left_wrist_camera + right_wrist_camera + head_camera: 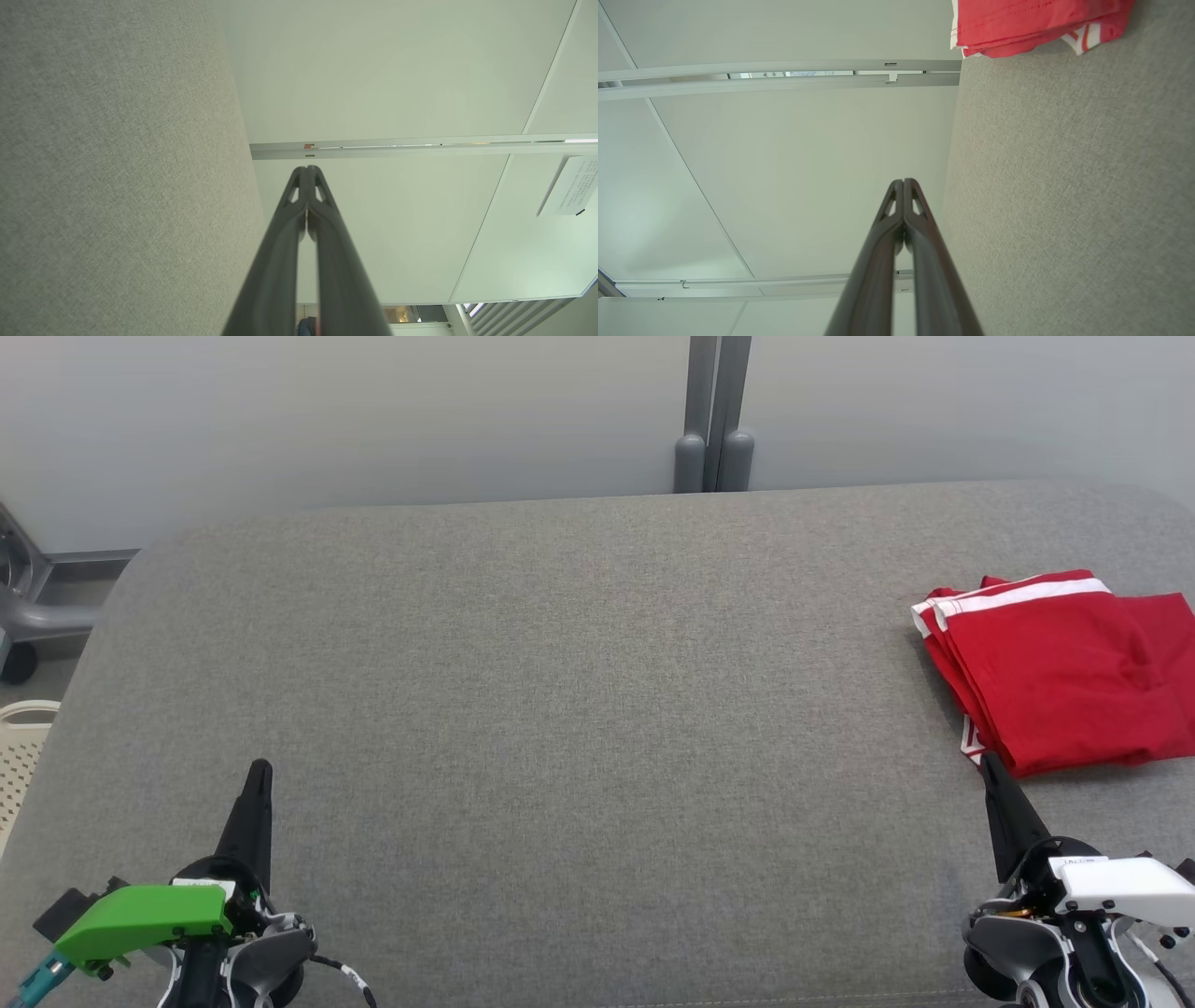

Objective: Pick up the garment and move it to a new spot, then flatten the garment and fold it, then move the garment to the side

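Both my grippers lay nearest, fingers pointing up the head view: left gripper [258, 777] and right gripper [989, 767], each clenched tip to tip and holding nothing. A red garment [1055, 672] with white stripes lay folded at the right edge of the grey padded surface [560, 709], well apart from the left gripper, its near hem just beside my right fingertips. I judged the move to the side as good as done. To finish cleanly, the right arm should draw back from that hem without snagging the fold. A white marking [971, 743] on a lower layer could not be read, and a wall notice [570, 186] carried print too small to make out.
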